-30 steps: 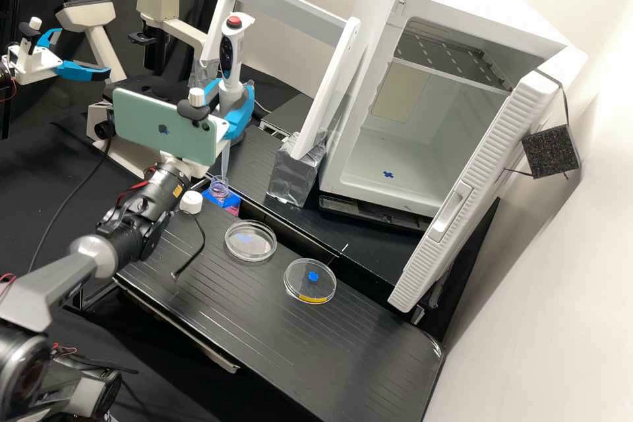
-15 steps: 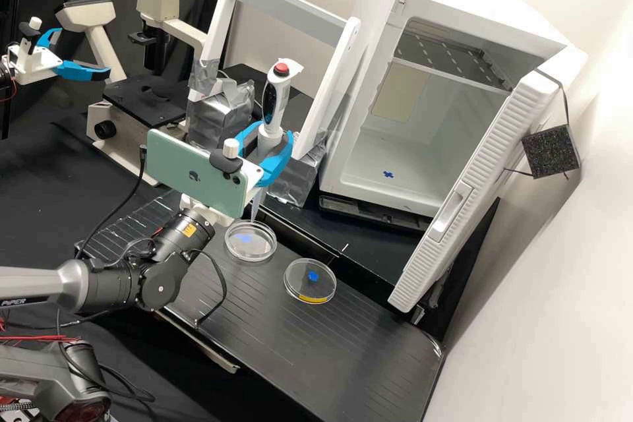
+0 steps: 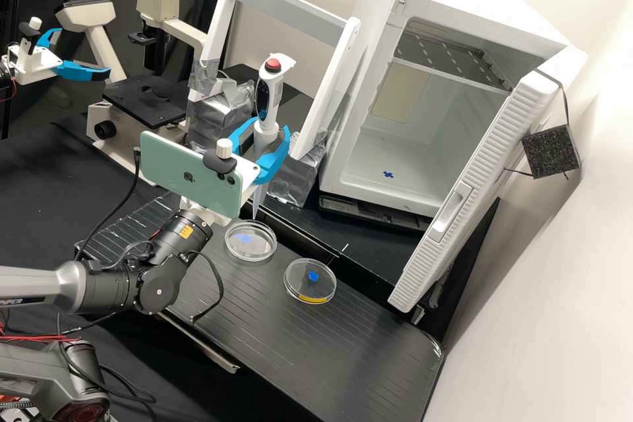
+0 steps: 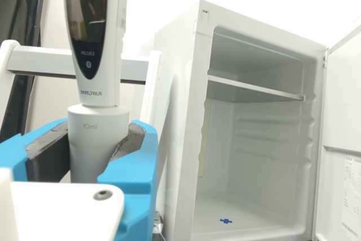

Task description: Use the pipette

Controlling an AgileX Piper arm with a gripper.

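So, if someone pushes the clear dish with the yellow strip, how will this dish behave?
The dish would probably slide flat rather than tip, because it is wide and low. Its thin, clear wall looks stiff but perhaps brittle.

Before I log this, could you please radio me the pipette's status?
Gripper closed on pipette. Tip near rim of a petri dish. Lid on that dish: can't tell.

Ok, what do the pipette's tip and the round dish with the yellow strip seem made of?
Tip: probably plastic, smooth, judging by its pale, translucent look. Dish: clear, glossy plastic or glass; the dark bench shows through, its rim catches light.
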